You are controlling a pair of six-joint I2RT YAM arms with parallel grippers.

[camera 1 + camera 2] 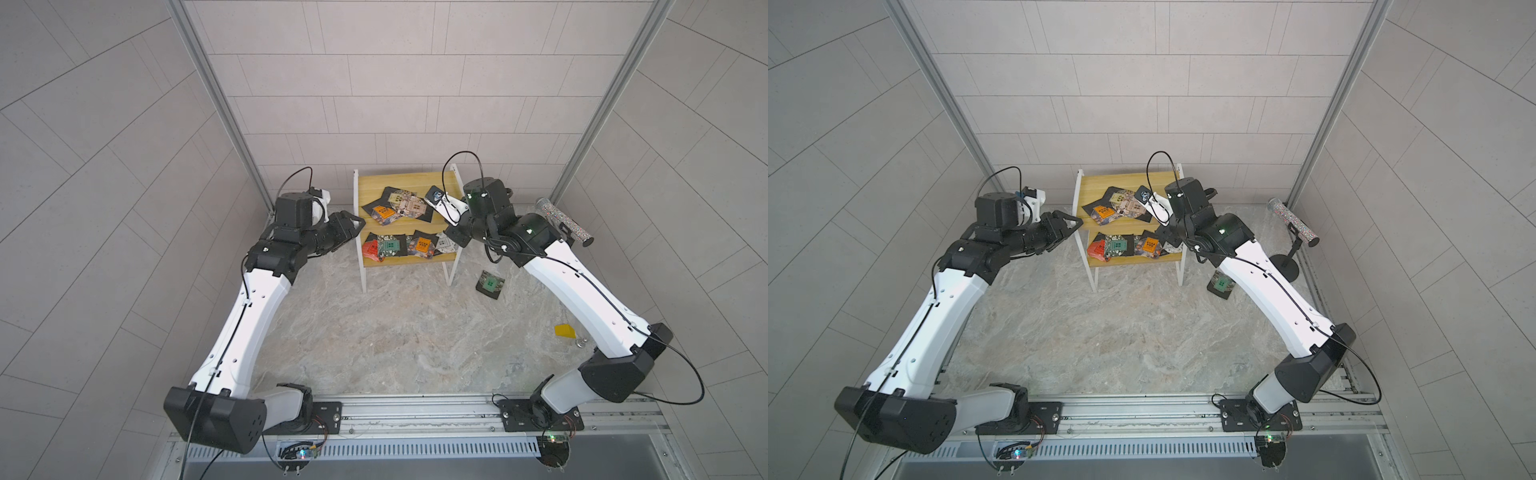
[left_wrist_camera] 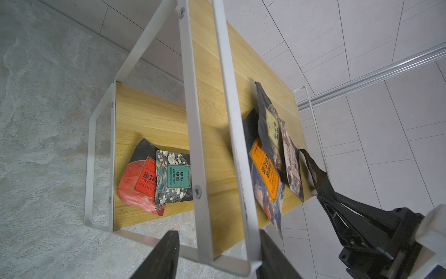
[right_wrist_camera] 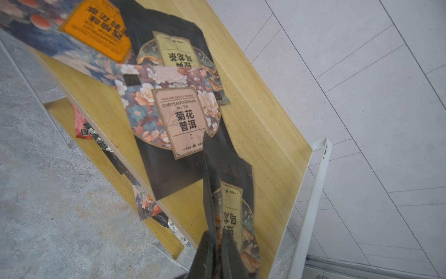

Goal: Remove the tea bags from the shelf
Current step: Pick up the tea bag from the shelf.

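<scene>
At the far middle of the table [image 1: 395,332] stands the shelf [image 1: 374,183]. Its top board carries an overlapping heap of tea bags [image 1: 395,205], with orange, yellow and pink labels showing, the orange one farthest left. On the lower board more bags lie in a row: red at the left, then green, orange and white. The right gripper [image 3: 216,238] reaches over the right end of the top board. Its jaws are pressed together on the black edge of a yellow-labelled bag [image 3: 231,205], which tilts up from the board and overlaps the flowered pink-labelled one. The left gripper [image 2: 218,235] sits at the shelf's left end with its jaws apart, one on each side of the white frame [image 2: 193,120]; whether they touch it I cannot tell. A green-labelled bag [image 1: 490,284] lies flat on the table, right of the shelf and just beside the right arm. Nearer and farther right sits a yellow block [image 1: 565,331]. At the far right stands a black stand [image 1: 1285,264] bearing a glittery tube [image 1: 1293,226].
</scene>
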